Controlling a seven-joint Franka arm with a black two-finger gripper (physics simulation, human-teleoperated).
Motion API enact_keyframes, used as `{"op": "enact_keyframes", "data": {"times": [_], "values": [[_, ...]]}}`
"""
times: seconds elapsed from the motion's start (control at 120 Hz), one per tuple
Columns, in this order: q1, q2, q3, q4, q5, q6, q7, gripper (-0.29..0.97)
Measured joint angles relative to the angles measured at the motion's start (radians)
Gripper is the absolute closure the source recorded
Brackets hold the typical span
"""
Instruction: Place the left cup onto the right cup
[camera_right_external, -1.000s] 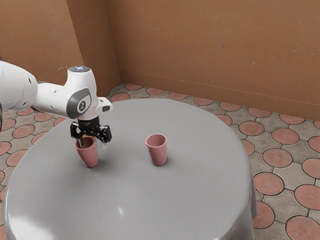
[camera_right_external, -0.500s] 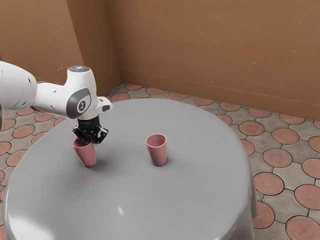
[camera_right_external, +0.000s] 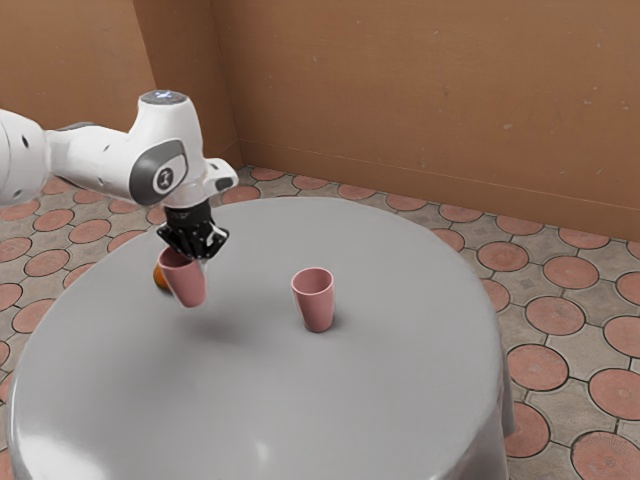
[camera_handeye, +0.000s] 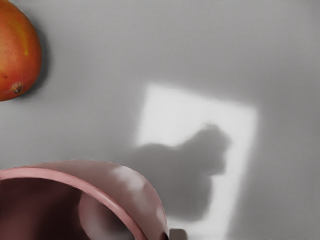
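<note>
Your black two-finger claw (camera_right_external: 190, 247) is clenched on the rim of the left pink tapered plastic cup (camera_right_external: 187, 283). The cup hangs clear of the round grey desk (camera_right_external: 350, 400), slightly tilted. The rim grip leaves its base free for stacking. The matching right pink cup (camera_right_external: 313, 298) stands upright, well apart toward the exterior view's right. An orange-red fruit (camera_handeye: 17, 50) lies just beside the held cup, on the side away from the target, so it is judged no obstruction.

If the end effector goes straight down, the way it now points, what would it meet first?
Probably the grey table, touched first by the base of the held cup. The orange fruit seems to lie beside that line, though depth is unclear.
</note>
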Motion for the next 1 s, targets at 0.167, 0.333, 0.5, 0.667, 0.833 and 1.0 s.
{"op": "enact_keyframes", "data": {"times": [0.167,0.333,0.5,0.667,0.833,1.0], "values": [[-0.003,-0.007,-0.072,0.102,0.013,-0.113,-0.040,0.78],[-0.002,0.002,-0.114,0.177,0.015,-0.212,-0.085,0.78],[-0.003,0.028,-0.169,0.239,0.012,-0.284,-0.134,0.78],[-0.017,0.077,-0.205,0.312,0.012,-0.335,-0.179,0.78],[-0.037,0.118,-0.215,0.371,0.011,-0.366,-0.216,0.78],[-0.046,0.164,-0.216,0.452,0.015,-0.392,-0.245,0.78]]}}
